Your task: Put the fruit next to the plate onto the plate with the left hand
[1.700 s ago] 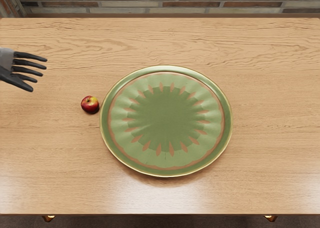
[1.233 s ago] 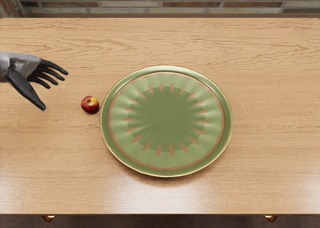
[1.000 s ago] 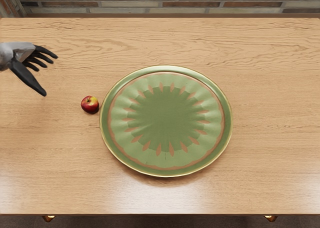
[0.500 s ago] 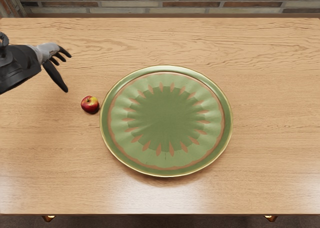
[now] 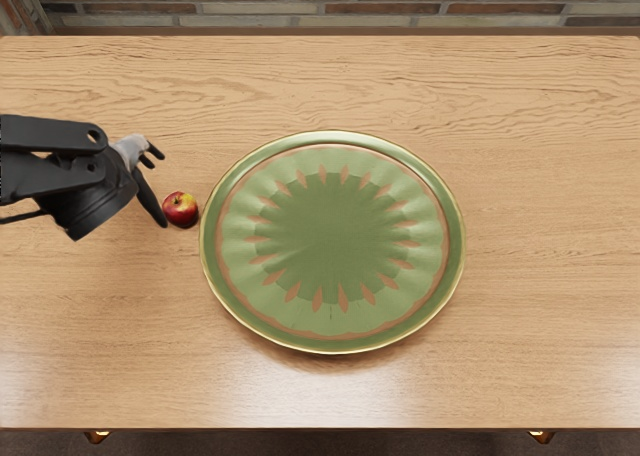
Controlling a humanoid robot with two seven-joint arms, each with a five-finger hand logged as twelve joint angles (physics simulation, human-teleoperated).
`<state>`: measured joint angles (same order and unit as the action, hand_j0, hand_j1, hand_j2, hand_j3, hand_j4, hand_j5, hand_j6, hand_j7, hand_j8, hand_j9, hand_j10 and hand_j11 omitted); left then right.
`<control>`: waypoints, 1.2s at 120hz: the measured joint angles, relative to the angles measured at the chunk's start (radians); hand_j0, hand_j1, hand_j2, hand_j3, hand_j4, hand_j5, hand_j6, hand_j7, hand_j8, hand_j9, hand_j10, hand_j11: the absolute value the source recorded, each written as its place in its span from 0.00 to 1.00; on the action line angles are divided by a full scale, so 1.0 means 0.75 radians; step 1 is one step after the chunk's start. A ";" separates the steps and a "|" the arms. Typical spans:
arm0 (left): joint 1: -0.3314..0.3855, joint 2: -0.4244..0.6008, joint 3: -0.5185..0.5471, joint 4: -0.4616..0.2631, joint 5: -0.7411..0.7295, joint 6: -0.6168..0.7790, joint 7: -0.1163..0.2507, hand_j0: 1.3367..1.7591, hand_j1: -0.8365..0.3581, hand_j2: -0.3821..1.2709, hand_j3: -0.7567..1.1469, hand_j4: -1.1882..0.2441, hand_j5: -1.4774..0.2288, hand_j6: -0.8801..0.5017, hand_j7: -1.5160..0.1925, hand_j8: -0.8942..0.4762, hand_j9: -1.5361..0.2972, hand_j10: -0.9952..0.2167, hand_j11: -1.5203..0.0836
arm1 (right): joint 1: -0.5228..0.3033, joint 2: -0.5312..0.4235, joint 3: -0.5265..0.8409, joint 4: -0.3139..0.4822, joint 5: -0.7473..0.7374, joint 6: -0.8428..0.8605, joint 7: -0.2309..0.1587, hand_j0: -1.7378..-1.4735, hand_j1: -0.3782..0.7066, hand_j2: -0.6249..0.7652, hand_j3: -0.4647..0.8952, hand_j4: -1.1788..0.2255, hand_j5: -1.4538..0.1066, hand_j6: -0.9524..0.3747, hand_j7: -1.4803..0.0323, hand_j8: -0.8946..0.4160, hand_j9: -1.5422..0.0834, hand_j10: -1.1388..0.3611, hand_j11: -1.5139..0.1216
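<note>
l arm (image 5: 60,181): blk, bulky | robot hand (image 5: 135,161): grey palm, blk fingers (image 5: 152,201)

We look down on what reads as a rendered home dining corner: a broad, pale wood-grain counter (image 5: 520,96) fills the view, a red-brown brick wall (image 5: 330,1) runs along its far edge, and a green, gold-rimmed patterned plate (image 5: 330,238) sits mid-counter.

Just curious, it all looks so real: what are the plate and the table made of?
Plate: looks like glazed ceramic, though it is a render; green, gilt-looking rim, soft sheen. Table: looks like varnished wood; visible grain, pale glare near the front edge.
</note>
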<state>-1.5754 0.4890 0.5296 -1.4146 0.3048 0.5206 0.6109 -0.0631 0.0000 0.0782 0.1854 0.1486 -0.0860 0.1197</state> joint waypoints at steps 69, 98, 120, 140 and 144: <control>-0.076 -0.284 0.241 0.096 -0.022 0.100 0.000 0.76 0.74 0.26 0.40 0.65 0.67 0.45 0.70 0.47 0.66 0.61 0.74 | 0.000 0.000 0.000 0.000 -0.001 0.000 0.000 0.30 0.07 0.44 0.34 0.81 0.90 0.69 0.95 0.66 0.92 0.74 0.90; -0.075 -0.321 0.280 0.120 -0.068 0.105 0.000 0.76 0.74 0.26 0.40 0.65 0.67 0.45 0.70 0.47 0.66 0.61 0.74 | 0.000 0.000 0.000 0.000 -0.001 0.000 0.000 0.30 0.07 0.44 0.34 0.81 0.90 0.69 0.95 0.66 0.92 0.74 0.90; -0.067 -0.397 0.284 0.144 -0.097 0.106 0.000 0.76 0.74 0.26 0.40 0.65 0.67 0.45 0.70 0.47 0.66 0.61 0.74 | 0.000 0.000 0.000 -0.001 -0.001 0.000 0.000 0.30 0.07 0.44 0.34 0.81 0.90 0.69 0.95 0.66 0.92 0.74 0.90; -0.016 -0.400 0.283 0.168 -0.112 0.107 0.000 0.76 0.74 0.26 0.40 0.65 0.67 0.45 0.70 0.47 0.66 0.61 0.74 | 0.000 0.000 0.000 -0.001 -0.001 0.000 0.000 0.30 0.07 0.44 0.34 0.81 0.90 0.69 0.95 0.66 0.92 0.74 0.90; -0.011 -0.400 0.282 0.174 -0.112 0.107 0.000 0.76 0.74 0.26 0.40 0.65 0.67 0.45 0.70 0.47 0.66 0.61 0.74 | 0.000 0.000 0.000 -0.001 -0.001 0.000 0.000 0.30 0.07 0.44 0.34 0.81 0.90 0.69 0.95 0.66 0.92 0.74 0.90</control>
<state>-1.5838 0.1887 0.7409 -1.2843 0.2205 0.6012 0.6109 -0.0629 0.0000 0.0782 0.1846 0.1475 -0.0859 0.1197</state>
